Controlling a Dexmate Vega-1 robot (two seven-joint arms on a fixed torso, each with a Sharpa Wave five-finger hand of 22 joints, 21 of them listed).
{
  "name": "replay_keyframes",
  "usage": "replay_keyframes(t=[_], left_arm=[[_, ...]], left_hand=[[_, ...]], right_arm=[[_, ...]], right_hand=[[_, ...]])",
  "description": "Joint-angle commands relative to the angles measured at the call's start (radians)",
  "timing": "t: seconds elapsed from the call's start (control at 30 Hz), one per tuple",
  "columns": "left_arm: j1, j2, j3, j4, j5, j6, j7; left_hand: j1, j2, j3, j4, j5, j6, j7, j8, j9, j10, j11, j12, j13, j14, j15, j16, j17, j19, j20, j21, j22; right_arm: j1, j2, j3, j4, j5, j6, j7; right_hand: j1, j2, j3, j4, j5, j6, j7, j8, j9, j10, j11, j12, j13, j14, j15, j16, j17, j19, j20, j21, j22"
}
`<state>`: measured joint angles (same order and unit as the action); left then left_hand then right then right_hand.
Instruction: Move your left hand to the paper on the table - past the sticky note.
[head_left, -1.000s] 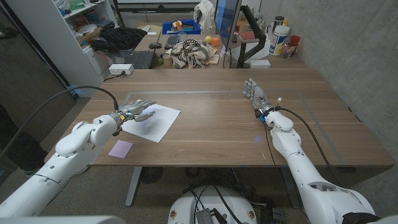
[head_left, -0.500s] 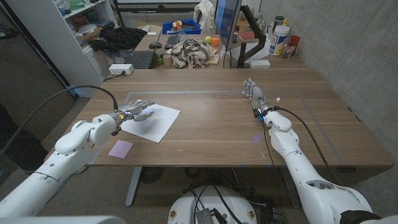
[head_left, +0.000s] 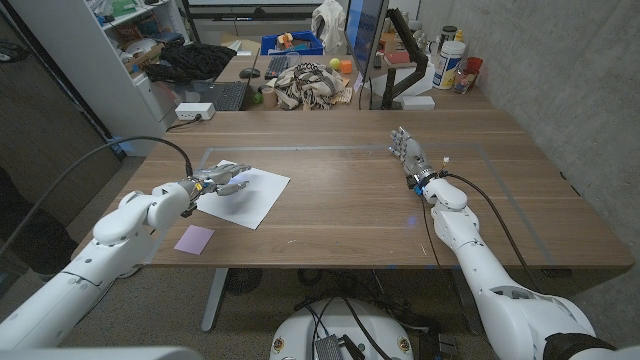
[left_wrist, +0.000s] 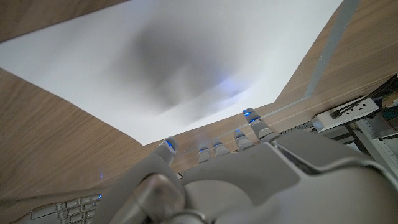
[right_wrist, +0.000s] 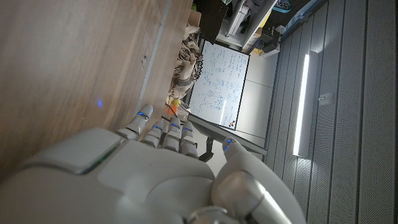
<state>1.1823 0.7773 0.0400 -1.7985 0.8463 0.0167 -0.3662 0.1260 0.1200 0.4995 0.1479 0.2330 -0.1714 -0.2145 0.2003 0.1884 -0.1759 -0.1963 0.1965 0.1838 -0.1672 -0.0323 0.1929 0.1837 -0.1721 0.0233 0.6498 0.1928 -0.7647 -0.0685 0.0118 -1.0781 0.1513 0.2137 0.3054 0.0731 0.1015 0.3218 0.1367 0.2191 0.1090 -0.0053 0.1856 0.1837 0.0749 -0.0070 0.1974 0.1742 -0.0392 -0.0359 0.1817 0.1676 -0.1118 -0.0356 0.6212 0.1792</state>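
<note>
At the far left of the head view, the left arm (head_left: 120, 232) reaches in over the wooden table (head_left: 350, 200) from the near corner, a black cable (head_left: 110, 160) arching above it. Just beside the forearm, near the table's front edge, lies a small lilac sticky note (head_left: 194, 238), flat on the wood and apart from the sheet.

Beyond the note, the left hand (head_left: 222, 180) sits over the near-left part of the white paper (head_left: 250, 197), fingers spread and pointing toward the middle of the table, holding nothing. Whether the fingers touch the sheet I cannot tell. In the left wrist view the fingertips (left_wrist: 168, 145) glow blue over the paper (left_wrist: 186, 62), and a soft shadow of the hand falls across the sheet. The paper lies flat and slightly skewed to the table's edges, on the left half of the table.

Further right, the right hand (head_left: 411, 155) hovers over the table's far right part, fingers straight, close together and pointing away from the robot, empty. In the right wrist view its fingertips (right_wrist: 142, 116) reach over the wood.

Behind the table, a cluttered desk carries a keyboard (head_left: 217, 96), a patterned cloth (head_left: 305, 84) and a monitor (head_left: 365, 45).
</note>
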Motion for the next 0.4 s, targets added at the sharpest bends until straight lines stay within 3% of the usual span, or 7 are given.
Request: replay_keyframes(t=[0.03, 0.4], left_arm=[[-0.008, 0.011, 0.018, 0.0, 0.012, 0.016, -0.021], [-0.012, 0.023, 0.033, -0.005, 0.031, 0.022, -0.04]], left_hand=[[0.016, 0.039, 0.012, 0.002, -0.002, -0.052, -0.008, 0.004, 0.006, -0.016, 0.006, 0.002, 0.004, -0.152, -0.072, 0.001, 0.004, -0.311, 0.007, -0.004, 0.006], [0.023, 0.042, 0.021, 0.0, -0.003, -0.054, -0.008, 0.004, 0.006, -0.021, 0.008, 0.0, 0.004, -0.161, -0.078, -0.002, 0.003, -0.319, 0.006, -0.007, 0.006]], right_arm=[[0.014, 0.009, 0.005, 0.028, -0.004, 0.008, 0.009], [0.014, 0.016, 0.012, 0.038, -0.005, 0.01, 0.007]], right_hand=[[-0.005, 0.031, 0.001, 0.004, 0.009, 0.004, -0.001, 0.004, 0.001, 0.004, -0.005, 0.005, 0.005, 0.0, -0.003, -0.001, 0.003, 0.007, -0.071, -0.004, 0.002], [-0.006, 0.031, 0.001, 0.004, 0.009, 0.005, -0.001, 0.005, 0.001, 0.004, -0.004, 0.005, 0.005, 0.0, -0.003, -0.001, 0.003, 0.008, -0.072, -0.006, 0.002]])
